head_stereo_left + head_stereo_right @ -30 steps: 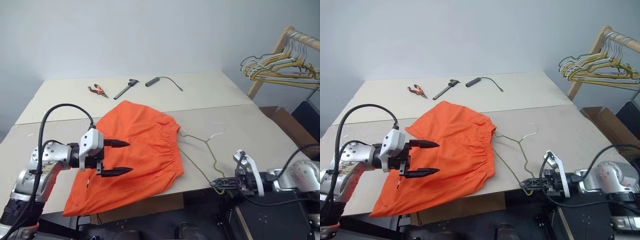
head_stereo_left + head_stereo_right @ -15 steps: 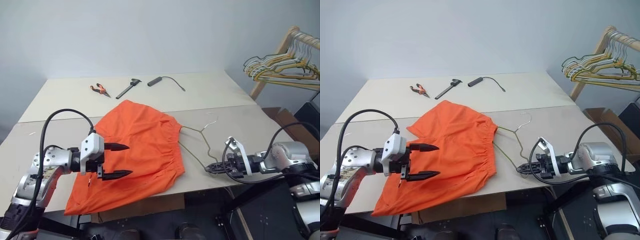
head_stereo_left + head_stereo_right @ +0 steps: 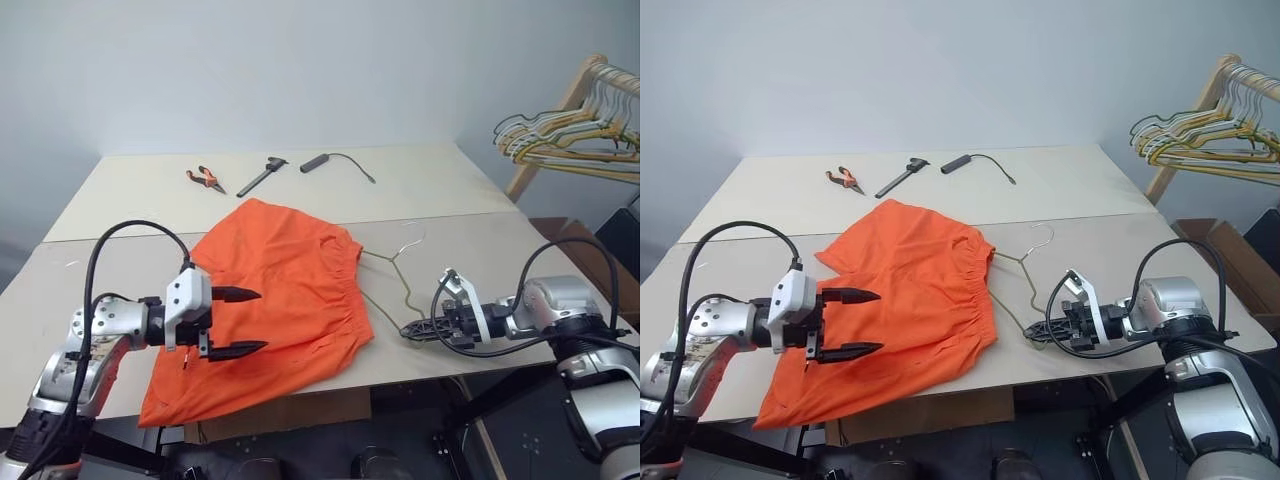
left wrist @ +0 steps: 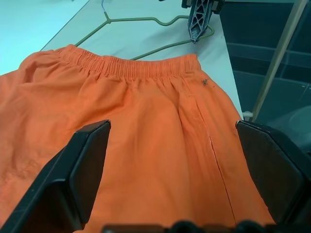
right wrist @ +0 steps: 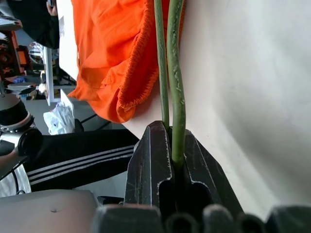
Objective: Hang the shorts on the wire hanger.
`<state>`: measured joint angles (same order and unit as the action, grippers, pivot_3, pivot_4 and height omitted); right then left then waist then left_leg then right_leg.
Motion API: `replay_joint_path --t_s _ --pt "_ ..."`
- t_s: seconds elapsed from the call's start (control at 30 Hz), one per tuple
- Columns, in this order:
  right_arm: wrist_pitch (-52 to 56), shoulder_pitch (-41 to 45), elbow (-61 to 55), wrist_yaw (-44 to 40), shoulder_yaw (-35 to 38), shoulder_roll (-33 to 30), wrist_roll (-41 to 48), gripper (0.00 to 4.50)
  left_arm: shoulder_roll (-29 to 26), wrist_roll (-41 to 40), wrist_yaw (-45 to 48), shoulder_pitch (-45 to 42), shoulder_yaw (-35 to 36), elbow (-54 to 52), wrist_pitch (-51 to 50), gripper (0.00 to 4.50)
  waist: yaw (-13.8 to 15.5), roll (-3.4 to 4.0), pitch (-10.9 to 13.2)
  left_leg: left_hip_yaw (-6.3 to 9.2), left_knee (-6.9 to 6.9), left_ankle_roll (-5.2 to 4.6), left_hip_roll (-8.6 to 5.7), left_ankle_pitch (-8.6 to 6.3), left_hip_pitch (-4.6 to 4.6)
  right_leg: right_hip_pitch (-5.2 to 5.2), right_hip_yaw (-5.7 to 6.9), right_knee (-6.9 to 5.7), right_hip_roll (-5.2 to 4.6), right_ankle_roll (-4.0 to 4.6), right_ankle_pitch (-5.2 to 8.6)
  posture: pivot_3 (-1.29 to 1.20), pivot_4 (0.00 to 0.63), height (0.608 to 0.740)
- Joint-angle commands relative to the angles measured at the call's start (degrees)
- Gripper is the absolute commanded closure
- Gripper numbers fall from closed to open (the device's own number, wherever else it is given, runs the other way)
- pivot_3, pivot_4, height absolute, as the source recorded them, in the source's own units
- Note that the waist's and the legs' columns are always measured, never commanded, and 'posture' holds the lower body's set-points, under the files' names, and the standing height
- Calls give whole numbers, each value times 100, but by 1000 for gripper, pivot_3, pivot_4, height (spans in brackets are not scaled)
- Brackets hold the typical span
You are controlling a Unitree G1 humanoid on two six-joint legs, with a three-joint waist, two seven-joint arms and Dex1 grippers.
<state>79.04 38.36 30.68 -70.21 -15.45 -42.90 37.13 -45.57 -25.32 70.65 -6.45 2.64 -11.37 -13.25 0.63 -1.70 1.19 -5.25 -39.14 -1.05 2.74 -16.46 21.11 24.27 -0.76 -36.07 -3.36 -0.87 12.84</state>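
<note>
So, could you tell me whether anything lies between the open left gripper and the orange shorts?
Nothing visible does. The left gripper hangs open directly over the bright orange fabric shorts, which lie flat on the beige table with nothing on top of them.

Looked like a lab or workshop test bench. Plain table (image 3: 450, 190) against a bare wall, with pliers (image 3: 201, 179) and a caliper (image 3: 260, 175) on it. Wooden rack (image 3: 560, 110) of hangers (image 3: 570, 145) stood beside.
</note>
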Motion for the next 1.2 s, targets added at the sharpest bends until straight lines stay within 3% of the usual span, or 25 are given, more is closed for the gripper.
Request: replay_joint_path --t_s 0.03,0.27,0.43,0.57,0.73,0.97,1.1,1.2 --pt "-254 266 191 44 296 129 -103 4500 15 24 -19 -153 1 -7 122 20 -4 0 0 -2 0 0 0 0 0 0 0 0 0 0 0 45 0 740" --pt "-811 563 688 596 907 336 -448 4500 30 49 -51 -206 7 16 142 20 -7 1 0 -17 -2 1 0 0 1 2 0 -2 0 2 -1 49 0 740" --pt "-1084 304 -258 874 1217 303 -437 4500 27 49 -81 -205 24 6 151 20 3 2 -1 -15 -2 1 0 0 6 5 2 -2 -2 1 -1 42 0 740" --pt "-2180 -243 -1830 1308 1255 220 -828 4500 128 117 -281 -455 31 110 160 20 17 3 -1 -11 -2 1 1 0 6 5 5 -2 -2 1 -1 28 0 740" --pt "-3123 -396 -2820 1261 1075 35 -1255 4500 255 141 -546 -1357 177 558 229 20 0 3 -1 -11 -6 1 -1 1 5 4 7 -7 -2 0 -2 20 0 740" --pt "-3979 -189 -3262 1059 780 51 -1631 4500 443 -44 -903 -3225 390 1599 -83 20 -16 2 -1 -10 -18 1 -5 0 7 -2 7 -4 0 -3 -4 40 0 740" --pt "-4281 -94 -3401 1036 400 113 -1977 4500 318 -601 -310 -4043 584 2059 -478 20 -49 2 -1 -10 -19 1 -5 0 11 1 7 -3 0 -4 -5 48 0 740" --pt "-4614 -134 -3466 1041 101 166 -2308 4500 28 -477 351 -4168 392 2267 -378 20 -82 3 -1 -11 -19 1 -5 0 10 1 8 -3 1 -4 -4 51 0 740"
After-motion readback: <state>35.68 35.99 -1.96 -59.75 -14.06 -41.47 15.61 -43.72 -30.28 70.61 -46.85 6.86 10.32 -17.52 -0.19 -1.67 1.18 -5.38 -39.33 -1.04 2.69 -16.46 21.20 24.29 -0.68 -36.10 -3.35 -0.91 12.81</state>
